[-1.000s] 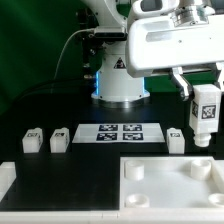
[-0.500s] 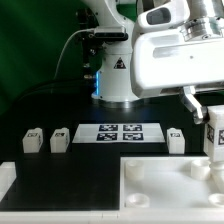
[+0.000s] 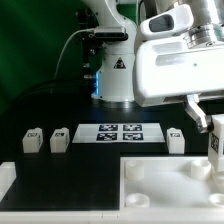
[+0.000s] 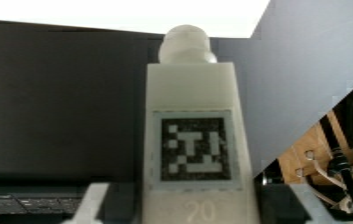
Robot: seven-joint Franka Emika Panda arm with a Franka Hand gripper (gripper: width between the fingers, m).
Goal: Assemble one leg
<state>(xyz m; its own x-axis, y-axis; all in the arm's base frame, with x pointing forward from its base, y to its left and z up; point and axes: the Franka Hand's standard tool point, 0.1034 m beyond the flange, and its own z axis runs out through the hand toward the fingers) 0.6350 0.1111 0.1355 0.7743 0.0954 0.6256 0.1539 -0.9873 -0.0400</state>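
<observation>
Leg (image 3: pixel 214 143), pinched in the tool (image 3: pixel 211 126), has dropped lower toward the white panel (image 3: pixel 150 182).

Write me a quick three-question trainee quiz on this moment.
1. True or false: the gripper is shut on a leg.
2. How many loose legs stand beside the marker board? A two, B three, C four.
3. Fill in: in the exterior view, the held leg hangs at the view's ____ edge.
Key: 1 true; 2 B; 3 right.
</observation>
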